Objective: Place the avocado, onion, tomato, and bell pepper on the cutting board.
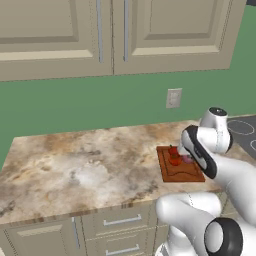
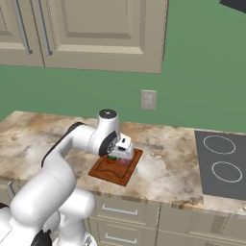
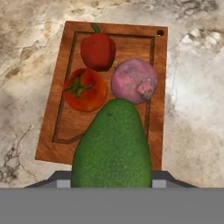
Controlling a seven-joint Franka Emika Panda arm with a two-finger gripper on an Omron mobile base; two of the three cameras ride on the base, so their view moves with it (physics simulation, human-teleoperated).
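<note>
Your fingers (image 3: 111, 183) are clamped on the avocado (image 3: 113, 146), held over the cutting board's (image 3: 52, 140) near edge; the arm bends down over the counter (image 2: 163, 158), with tomato (image 3: 85, 89), onion (image 3: 134, 81) and pepper (image 3: 98, 50) on the board.

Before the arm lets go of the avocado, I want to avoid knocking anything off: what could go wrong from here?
1. The avocado, held in the shut gripper, hangs above the cutting board, close to the tomato and onion. Dropped, it may strike them and send one rolling.
2. The free space is toward the board's near edge, so the avocado could roll off onto the counter.
3. The bell pepper sits near the far rim and could be nudged over.
</note>
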